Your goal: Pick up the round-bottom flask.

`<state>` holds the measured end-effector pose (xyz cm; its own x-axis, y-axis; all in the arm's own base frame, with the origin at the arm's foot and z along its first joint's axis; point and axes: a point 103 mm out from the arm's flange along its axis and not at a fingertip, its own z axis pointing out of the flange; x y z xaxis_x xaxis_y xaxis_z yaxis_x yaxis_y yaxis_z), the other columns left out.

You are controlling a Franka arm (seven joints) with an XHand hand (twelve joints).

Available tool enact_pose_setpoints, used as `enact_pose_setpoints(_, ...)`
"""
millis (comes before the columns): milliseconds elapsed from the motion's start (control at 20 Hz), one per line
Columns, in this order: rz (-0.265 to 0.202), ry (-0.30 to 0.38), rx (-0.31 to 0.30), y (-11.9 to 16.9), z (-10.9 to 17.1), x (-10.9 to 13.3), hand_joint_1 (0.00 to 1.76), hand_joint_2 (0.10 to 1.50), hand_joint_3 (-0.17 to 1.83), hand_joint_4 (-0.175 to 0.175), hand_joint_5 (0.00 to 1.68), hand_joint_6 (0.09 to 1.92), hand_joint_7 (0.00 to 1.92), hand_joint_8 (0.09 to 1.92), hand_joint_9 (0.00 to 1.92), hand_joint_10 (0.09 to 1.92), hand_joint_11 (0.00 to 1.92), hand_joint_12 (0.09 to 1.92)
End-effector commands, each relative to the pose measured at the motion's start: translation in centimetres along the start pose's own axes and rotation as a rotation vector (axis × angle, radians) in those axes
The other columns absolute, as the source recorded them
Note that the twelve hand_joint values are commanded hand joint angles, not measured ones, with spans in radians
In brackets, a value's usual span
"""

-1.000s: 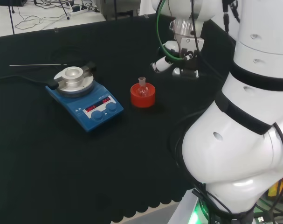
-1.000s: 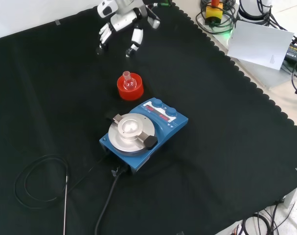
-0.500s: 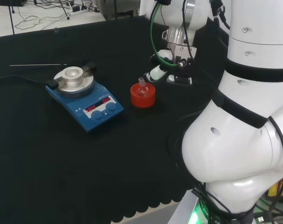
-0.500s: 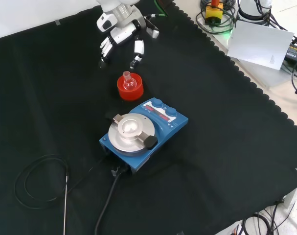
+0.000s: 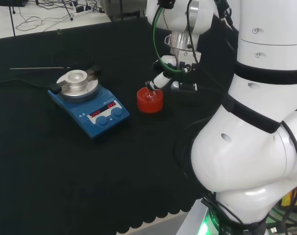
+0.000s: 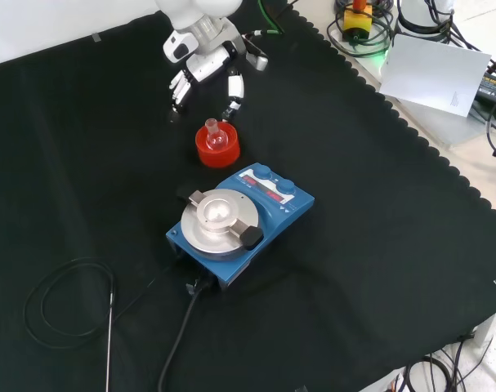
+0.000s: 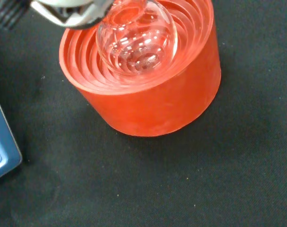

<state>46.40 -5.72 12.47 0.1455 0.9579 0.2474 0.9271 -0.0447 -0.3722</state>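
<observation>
Black cloth carries the red stand whose upright flask sits at six o'clock from the hand, fingers spread and empty, in the front view.

At the wrist view's top, my blurred hand covers the flask neck. The blue stirrer is cut off at the left edge. Whether my fingertip touches the flask, I cannot tell.

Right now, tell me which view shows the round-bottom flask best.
The wrist view: the round-bottom flask sits close and large, its clear bulb nested in the red ribbed stand. The front view shows it small but whole, neck up, below the hand. In the head view a fingertip reaches its neck.
</observation>
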Motion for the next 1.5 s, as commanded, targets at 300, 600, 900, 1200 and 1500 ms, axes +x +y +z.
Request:
enact_pose_setpoints(300, 0.005, -0.018, -0.01, 0.66, 1.16, 0.37, 0.88, 0.58, 0.71, -0.037, 0.64, 0.44, 0.26, 0.66, 0.52, 0.64, 0.26, 1.42)
enact_pose_setpoints(600, 0.001, -0.025, -0.016, 0.98, 1.56, 0.3, 0.91, 0.58, 0.72, -0.042, 0.65, 0.6, 0.29, 0.66, 0.55, 0.63, 0.29, 1.42)
enact_pose_setpoints(900, -0.012, -0.039, -0.025, 1.22, 1.52, 0.83, 0.92, 0.58, 0.73, -0.056, 0.77, 0.73, 0.34, 0.68, 0.58, 0.63, 0.31, 1.41)
enact_pose_setpoints(1200, -0.018, -0.034, -0.024, 1.15, 1.24, 0.14, 0.93, 0.58, 0.73, -0.067, 0.83, 0.77, 0.36, 0.68, 0.59, 0.63, 0.32, 1.4)
enact_pose_setpoints(1500, -0.019, -0.049, -0.024, 1.3, 1.42, 1.0, 0.93, 0.58, 0.73, -0.073, 0.82, 0.79, 0.36, 0.68, 0.6, 0.62, 0.34, 1.38)
